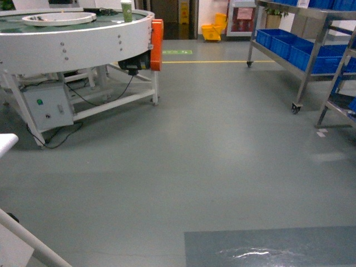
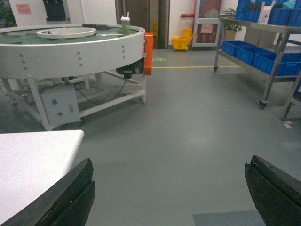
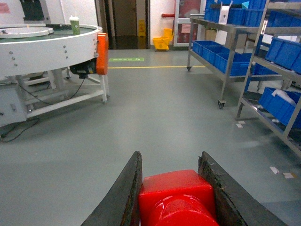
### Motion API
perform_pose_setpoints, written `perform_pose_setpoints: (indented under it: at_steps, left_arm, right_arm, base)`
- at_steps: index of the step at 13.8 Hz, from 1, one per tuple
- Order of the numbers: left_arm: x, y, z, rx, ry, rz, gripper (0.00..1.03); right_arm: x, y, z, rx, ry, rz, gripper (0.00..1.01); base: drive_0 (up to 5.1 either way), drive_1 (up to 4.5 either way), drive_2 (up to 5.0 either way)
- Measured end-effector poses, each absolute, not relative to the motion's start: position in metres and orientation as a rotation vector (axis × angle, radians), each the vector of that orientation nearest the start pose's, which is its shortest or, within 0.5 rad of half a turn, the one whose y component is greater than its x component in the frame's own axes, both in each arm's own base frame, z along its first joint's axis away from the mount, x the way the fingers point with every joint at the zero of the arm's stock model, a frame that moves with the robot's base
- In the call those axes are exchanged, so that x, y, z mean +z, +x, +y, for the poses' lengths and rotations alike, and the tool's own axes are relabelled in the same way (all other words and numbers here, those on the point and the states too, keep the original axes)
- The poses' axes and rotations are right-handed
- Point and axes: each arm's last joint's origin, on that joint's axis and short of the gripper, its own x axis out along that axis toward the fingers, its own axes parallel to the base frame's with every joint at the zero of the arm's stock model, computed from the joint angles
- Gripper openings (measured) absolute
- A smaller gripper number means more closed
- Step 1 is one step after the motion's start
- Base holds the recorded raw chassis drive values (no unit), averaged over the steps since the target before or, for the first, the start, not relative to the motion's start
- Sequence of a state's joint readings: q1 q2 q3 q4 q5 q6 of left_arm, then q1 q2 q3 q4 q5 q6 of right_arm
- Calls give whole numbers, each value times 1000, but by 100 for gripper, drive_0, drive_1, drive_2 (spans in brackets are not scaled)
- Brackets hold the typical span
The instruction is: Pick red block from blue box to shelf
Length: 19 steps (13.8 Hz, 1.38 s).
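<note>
The red block [image 3: 176, 193] sits squeezed between the two dark fingers of my right gripper [image 3: 170, 157], which is shut on it above the grey floor; its round stud faces the camera. In the left wrist view my left gripper [image 2: 170, 160] is open, its fingers [image 2: 70, 193] far apart with only floor between them. The steel shelf [image 3: 225, 56] on caster wheels stands ahead to the right, also seen in the head view as the shelf [image 1: 311, 61] and in the left wrist view as the shelf [image 2: 277, 52]. Blue boxes are in view on the shelf. Neither gripper shows in the head view.
A round white conveyor table [image 1: 78, 39] with an orange end cover [image 1: 157, 44] and a green cup [image 1: 127, 10] stands at the left. Blue crates [image 1: 289, 44] fill the shelf. A second rack [image 3: 277, 94] stands nearer right. A white tabletop corner [image 2: 33, 165] lies by my left gripper.
</note>
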<state>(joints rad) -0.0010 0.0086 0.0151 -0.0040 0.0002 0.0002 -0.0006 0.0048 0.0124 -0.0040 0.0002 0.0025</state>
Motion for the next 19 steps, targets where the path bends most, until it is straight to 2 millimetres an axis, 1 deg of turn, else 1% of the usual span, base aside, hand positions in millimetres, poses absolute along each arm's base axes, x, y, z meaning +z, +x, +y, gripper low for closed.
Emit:
perform_pose_setpoints:
  at_steps: [3, 19]
  left_arm:
    - [168, 97, 0, 0, 0, -4, 98]
    - [168, 97, 0, 0, 0, -3, 98]
  right_arm:
    - [167, 97, 0, 0, 3, -6, 29]
    - [167, 97, 0, 0, 2, -3, 29]
  base:
    - [-139, -139, -139]
    - [-8, 399, -415]
